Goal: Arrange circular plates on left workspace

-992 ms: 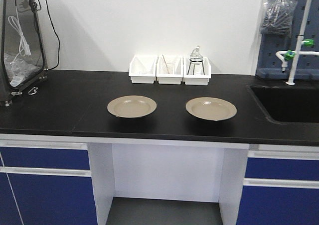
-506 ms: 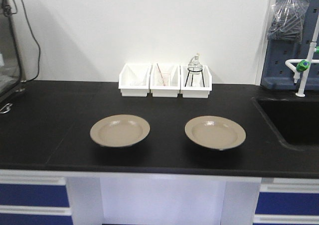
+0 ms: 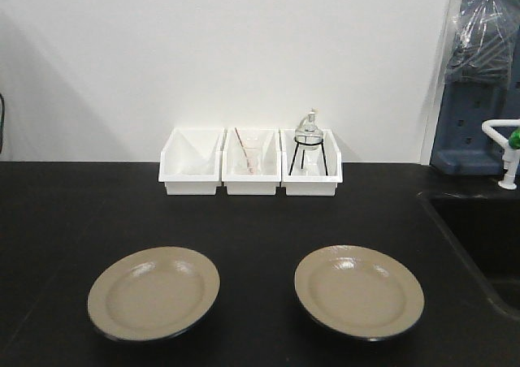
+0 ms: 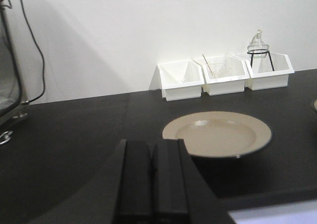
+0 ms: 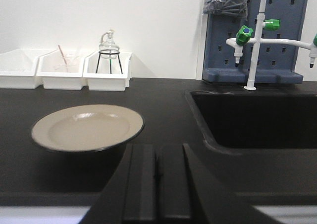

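A matte black countertop (image 3: 65,213) ran along a plain white wall (image 3: 244,58). Three white bins (image 3: 192,172) stood in a row against the wall, and the rightmost held a glass flask (image 3: 309,130) on a wire stand. At the right end were a recessed black sink (image 5: 257,115), a white faucet (image 5: 255,40) with green knobs, and a blue-grey pegboard (image 5: 282,30).

Two round, shallow plates lay flat on the countertop in front of the bins, apart from each other: the left plate (image 3: 153,292) and the right plate (image 3: 358,291). Both had glossy tan tops, raised rims and dark edges.

The left gripper (image 4: 151,147) and the right gripper (image 5: 157,149) each had their black fingers pressed together, holding nothing.
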{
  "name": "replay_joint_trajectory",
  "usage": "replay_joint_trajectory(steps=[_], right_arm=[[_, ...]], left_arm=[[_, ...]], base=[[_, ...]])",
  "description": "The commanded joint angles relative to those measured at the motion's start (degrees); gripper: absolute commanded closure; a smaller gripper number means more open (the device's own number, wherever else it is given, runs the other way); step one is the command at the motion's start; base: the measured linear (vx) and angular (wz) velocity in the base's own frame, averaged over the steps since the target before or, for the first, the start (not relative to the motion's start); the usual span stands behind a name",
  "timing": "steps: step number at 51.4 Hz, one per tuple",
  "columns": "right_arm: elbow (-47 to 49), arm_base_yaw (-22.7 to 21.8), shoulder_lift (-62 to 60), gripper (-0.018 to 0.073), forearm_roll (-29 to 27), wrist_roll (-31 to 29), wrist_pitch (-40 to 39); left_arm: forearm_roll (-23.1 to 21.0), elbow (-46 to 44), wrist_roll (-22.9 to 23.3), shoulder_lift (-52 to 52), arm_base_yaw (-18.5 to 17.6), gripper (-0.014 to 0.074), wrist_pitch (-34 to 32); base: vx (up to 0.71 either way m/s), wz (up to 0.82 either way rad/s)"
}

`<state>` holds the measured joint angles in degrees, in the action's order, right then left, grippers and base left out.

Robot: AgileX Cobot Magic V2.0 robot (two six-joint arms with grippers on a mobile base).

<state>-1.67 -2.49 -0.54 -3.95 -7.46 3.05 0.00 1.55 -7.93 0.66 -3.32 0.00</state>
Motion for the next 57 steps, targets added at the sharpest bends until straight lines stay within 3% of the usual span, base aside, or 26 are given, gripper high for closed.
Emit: replay_joint_trajectory(steps=[1, 26, 57], right_arm=[[-1.2, -0.2, -0.8, 0.0561, 0.6, -0.3, -4.5], [-1.2, -0.2, -0.8, 0.0561, 0.6, -0.3, -4.5], [-1.2, -0.2, -0.8, 0.0561, 0.6, -0.3, -4.5]], left_arm=[[0.0, 1.1, 0.6, 0.8, -0.4, 0.0596, -4.7], [0.0, 1.1, 0.6, 0.8, -0.4, 0.0596, -4.7], [0.0, 1.1, 0.6, 0.8, -0.4, 0.0596, -4.7]], base=[[0.45, -0.10], [0.36, -0.03], [0.08, -0.02]])
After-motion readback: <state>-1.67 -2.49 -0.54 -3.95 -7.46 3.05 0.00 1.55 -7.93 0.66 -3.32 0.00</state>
